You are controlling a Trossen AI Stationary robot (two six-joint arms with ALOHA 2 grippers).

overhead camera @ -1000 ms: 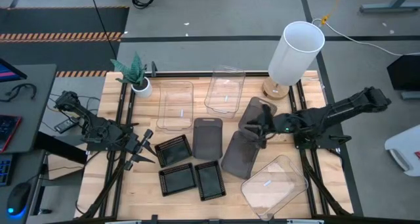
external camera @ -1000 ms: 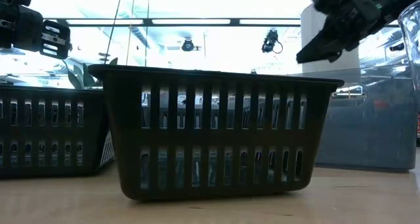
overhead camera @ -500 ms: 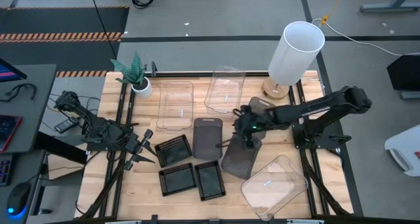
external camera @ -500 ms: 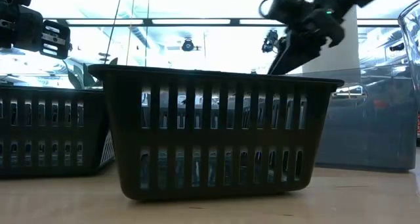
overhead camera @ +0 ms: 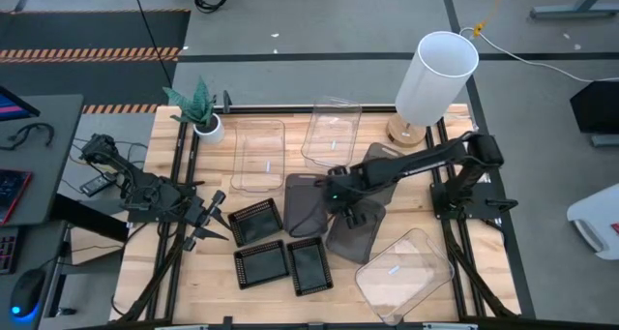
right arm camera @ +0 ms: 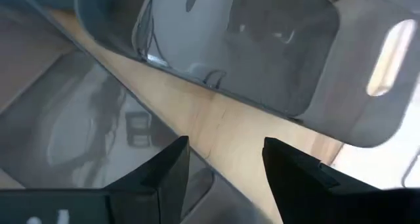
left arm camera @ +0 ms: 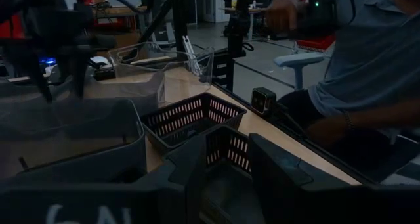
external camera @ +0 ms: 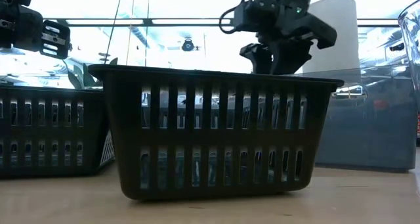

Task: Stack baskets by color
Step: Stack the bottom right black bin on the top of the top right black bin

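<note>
Wooden bench point(overhead camera: 164, 272) carries all nine baskets, and none looks neatly stacked yet: three clear ones point(overhead camera: 258, 156) lie apart, three black trays point(overhead camera: 261, 264) sit side by side near the left hand point(overhead camera: 215, 224), and the grey ones point(overhead camera: 307, 202) cluster mid-bench, two overlapping. The right hand point(overhead camera: 340, 199) hovers open and empty over the greys. The left hand waits part-open, empty, so nearly all the sorting seems left.

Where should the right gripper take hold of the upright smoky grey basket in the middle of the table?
Probably its right-hand long rim, from above. The grey basket stands mouth up with thin walls, and the open right gripper hangs beside that rim, so one finger could drop inside and one outside. The tilted grey basket lies close alongside, leaving little room outside.
</note>
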